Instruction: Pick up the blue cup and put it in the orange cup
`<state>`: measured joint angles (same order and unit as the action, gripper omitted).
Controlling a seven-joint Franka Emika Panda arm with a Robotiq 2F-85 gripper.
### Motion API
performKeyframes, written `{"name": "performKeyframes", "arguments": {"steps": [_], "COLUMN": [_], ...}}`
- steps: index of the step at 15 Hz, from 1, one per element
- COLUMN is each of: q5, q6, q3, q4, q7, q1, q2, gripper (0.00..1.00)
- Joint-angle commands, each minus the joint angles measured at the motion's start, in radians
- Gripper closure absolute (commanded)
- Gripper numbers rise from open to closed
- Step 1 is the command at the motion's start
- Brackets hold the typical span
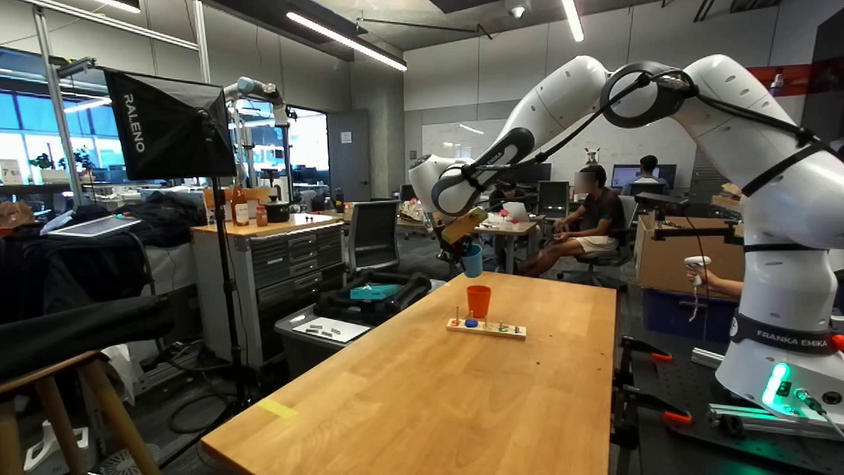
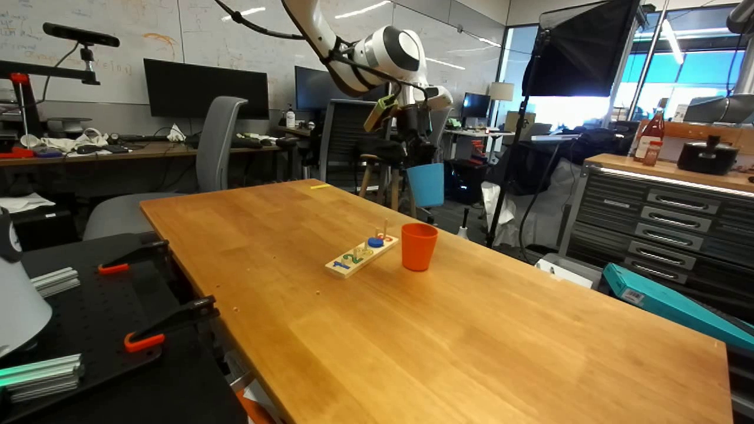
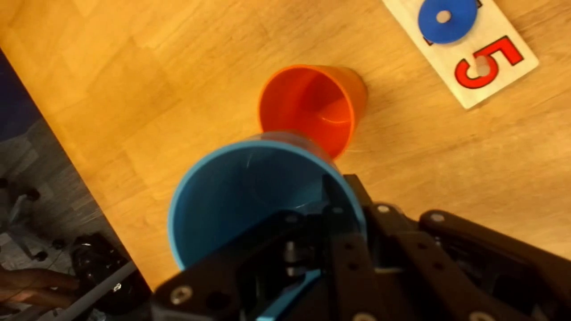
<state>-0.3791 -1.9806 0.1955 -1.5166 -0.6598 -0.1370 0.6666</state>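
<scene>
The pincer (image 3: 347,196) is clamping one side wall of the blue cup (image 3: 250,191), one finger reaching inside the rim and its partner pressing from outside. That hold is probably chosen for nesting: it is leaving the base free and facing down. The blue cup is hanging mouth-up, tilting slightly, above the orange cup (image 3: 312,102) and well clear of touching it in both exterior views. In the wrist view it is hiding only the lower edge of the orange mouth; I cannot tell how exactly the two are lining up, so a small sideways correction may be needed before lowering. The orange cup is standing upright, its opening facing up to receive. Just beside it, a number board (image 3: 459,52) is lying flat on the surface (image 2: 500,330), a blue disc (image 3: 450,20) sitting on one peg, presumably serving no purpose here.
</scene>
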Motion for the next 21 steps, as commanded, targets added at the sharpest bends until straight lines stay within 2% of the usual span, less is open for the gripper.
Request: {"name": "performKeyframes", "arguments": {"steps": [1, 8, 21], "q5": [-0.024, -0.015, 0.032], "q6": [0.015, -0.013, -0.031], "q3": [0.008, -0.007, -0.017], "q4": [-0.052, -0.106, -0.02], "q7": [-0.01, -0.004, 0.005], "q1": [0.0, 0.002, 0.02], "q2": [-0.001, 0.009, 0.056], "gripper": [0.99, 0.99, 0.99]}}
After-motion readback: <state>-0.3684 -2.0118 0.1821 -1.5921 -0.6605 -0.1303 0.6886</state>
